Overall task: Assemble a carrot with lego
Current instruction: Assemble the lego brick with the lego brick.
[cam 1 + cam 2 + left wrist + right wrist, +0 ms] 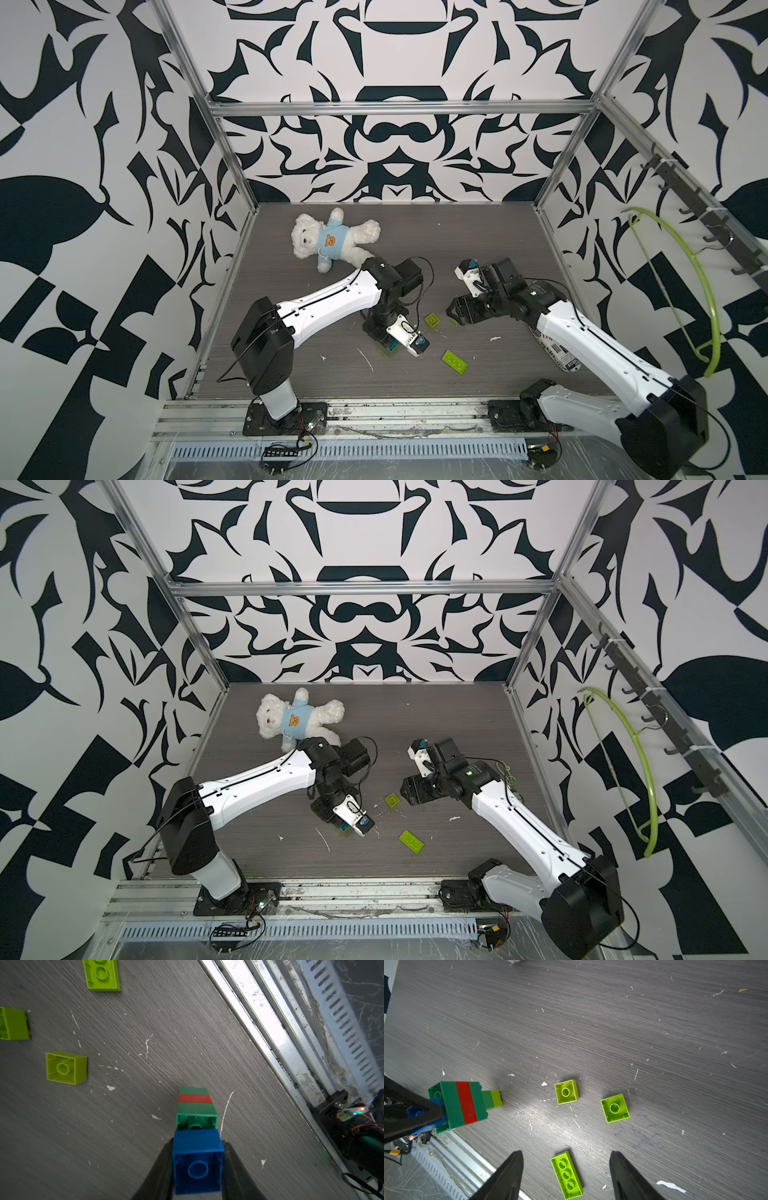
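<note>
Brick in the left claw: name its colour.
The brick is blue; the left wrist view shows it best.

This looks like a robot lab. A left arm and a right arm, both white and black robot arms, are bolted to a metal rail at the front of a dark wooden worktop. Shiny metal bars make a box frame around it. The walls have big black and white shapes all over.
</note>
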`<state>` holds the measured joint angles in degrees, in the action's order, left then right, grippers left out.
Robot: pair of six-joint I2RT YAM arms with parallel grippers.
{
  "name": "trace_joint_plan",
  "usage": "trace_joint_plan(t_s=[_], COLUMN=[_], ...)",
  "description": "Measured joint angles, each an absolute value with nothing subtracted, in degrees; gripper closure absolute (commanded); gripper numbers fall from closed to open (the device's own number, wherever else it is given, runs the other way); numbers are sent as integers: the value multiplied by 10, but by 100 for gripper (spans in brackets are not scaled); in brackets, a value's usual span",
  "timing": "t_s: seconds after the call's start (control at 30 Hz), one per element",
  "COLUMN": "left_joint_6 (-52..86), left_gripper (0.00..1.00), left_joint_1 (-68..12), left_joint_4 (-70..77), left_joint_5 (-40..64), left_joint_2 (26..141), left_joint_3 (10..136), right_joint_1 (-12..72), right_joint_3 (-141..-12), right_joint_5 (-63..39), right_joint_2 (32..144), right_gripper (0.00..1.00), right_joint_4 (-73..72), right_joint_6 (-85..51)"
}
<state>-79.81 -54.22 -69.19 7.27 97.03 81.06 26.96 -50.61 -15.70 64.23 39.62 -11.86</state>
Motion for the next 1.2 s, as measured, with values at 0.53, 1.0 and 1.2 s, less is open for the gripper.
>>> trace_joint_plan(t_s=[0.53, 1.0, 1.2], left_joint_6=[-820, -825, -823], left_gripper=[100, 100, 100], left_joint_1=[-541, -546, -544], left_joint_4=[-701, -722, -720], left_joint_5=[72, 59, 70], left_joint_2=[969, 971, 971], left_joint_3=[811, 815, 823], right_joint_1=[270, 270, 280], right_joint_3=[-505, -505, -483], right_joint_5=[-159, -161, -170], right_joint_2=[642, 646, 624], right_gripper=[29, 29, 28], right_joint_4=[396, 396, 364], right_joint_6=[-119, -119, -130])
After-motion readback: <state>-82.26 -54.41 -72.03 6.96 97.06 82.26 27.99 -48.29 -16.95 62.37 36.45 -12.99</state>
